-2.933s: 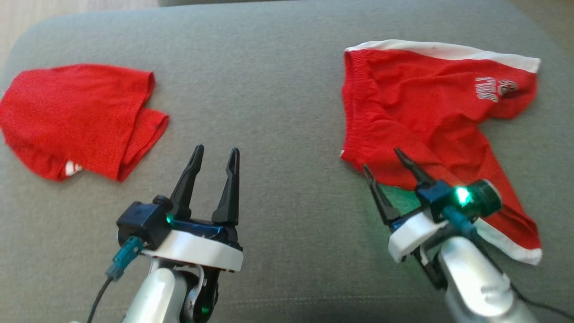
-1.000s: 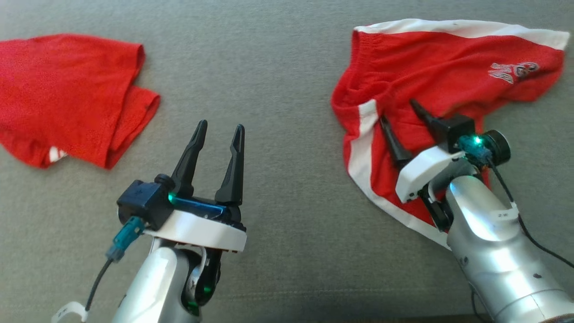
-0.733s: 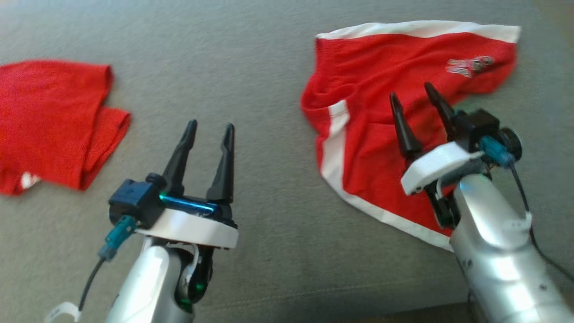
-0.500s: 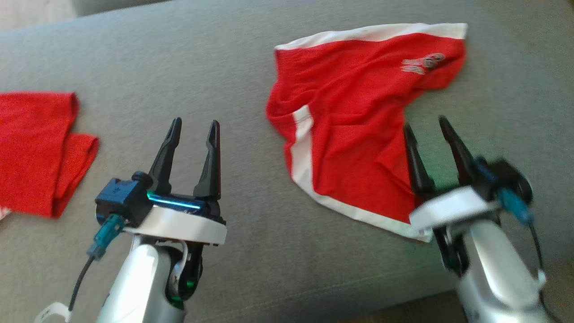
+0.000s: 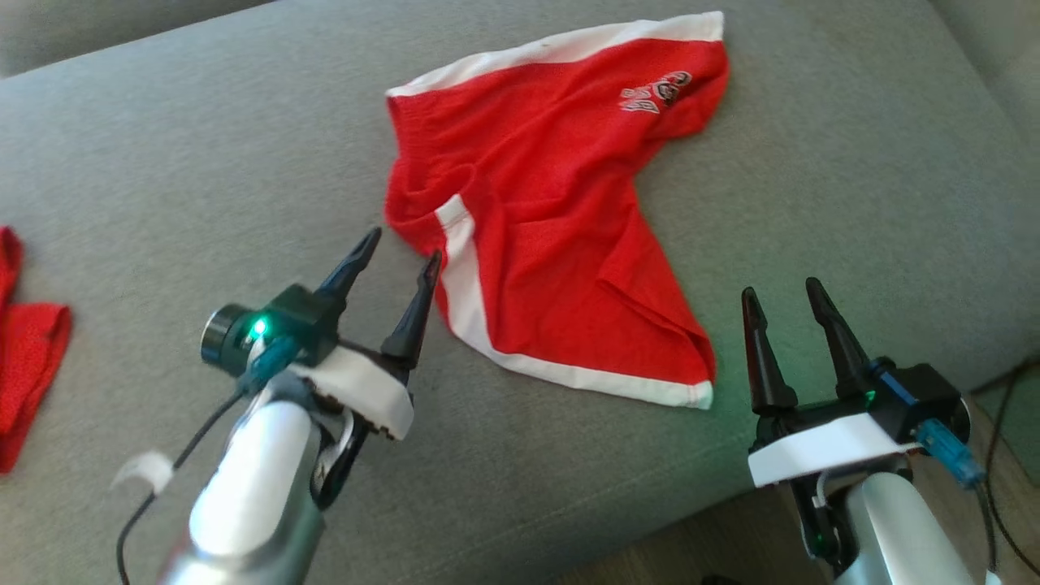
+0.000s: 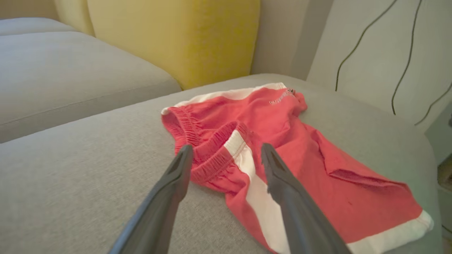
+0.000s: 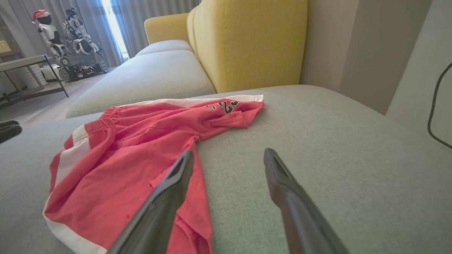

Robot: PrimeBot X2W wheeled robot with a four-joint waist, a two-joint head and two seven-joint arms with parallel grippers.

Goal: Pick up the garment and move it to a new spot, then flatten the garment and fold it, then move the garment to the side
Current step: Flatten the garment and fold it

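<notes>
Change since earlier frames: right gripper [image 5: 780,288] had come off the garment [image 5: 552,219] and drawn back toward the front edge of the sofa cushion [image 5: 162,162]. Left gripper [image 5: 406,243] had swung round to point at the garment's waistband. The garment's near leg had shifted, with a white side stripe now showing.

1. Garment: red shorts, white trim, printed mark on the far leg. Lay loosely spread and wrinkled on the grey cushion, between the two grippers, elastic waistband bunched on the left gripper's side. Held by nothing.
2. Left gripper: fingers spread, empty, tips just beside the waistband and white stripe.
3. Right gripper: fingers spread, empty, near the hem corner but apart from it.
4. Second red garment [image 5: 24,357]: at the cushion's left end, well apart.
5. Yellow backrest [image 6: 176,35]: upright behind the cushion.
</notes>
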